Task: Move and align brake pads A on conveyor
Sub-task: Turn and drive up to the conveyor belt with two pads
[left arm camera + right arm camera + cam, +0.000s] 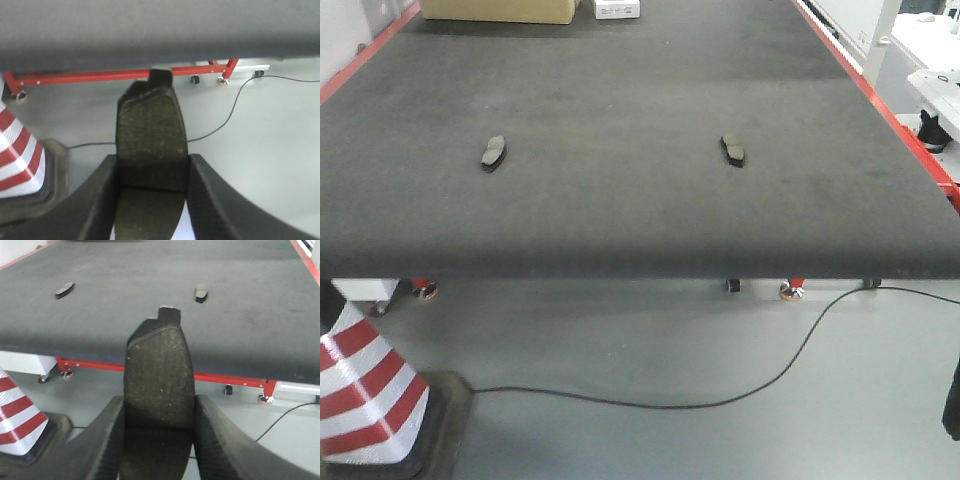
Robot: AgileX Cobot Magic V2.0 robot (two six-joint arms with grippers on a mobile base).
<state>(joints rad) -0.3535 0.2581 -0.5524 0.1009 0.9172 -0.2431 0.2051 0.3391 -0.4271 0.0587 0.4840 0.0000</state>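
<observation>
Left gripper (152, 187) and right gripper (157, 432) each pinch one flat dark grey brake pad (150, 135) (159, 375), held off the near belt edge above the floor. We see two more pads (494, 152) (732, 150) well apart on the dark charcoal felt-like conveyor (620, 90), with bare belt between them.

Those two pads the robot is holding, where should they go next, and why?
Probably forward, over the conveyor. Each end effector, left and right, grips a brake pad (left pad, right pad) short of the belt's near edge, above the floor. Two pads already lie side by side, marking a row to join.
</observation>
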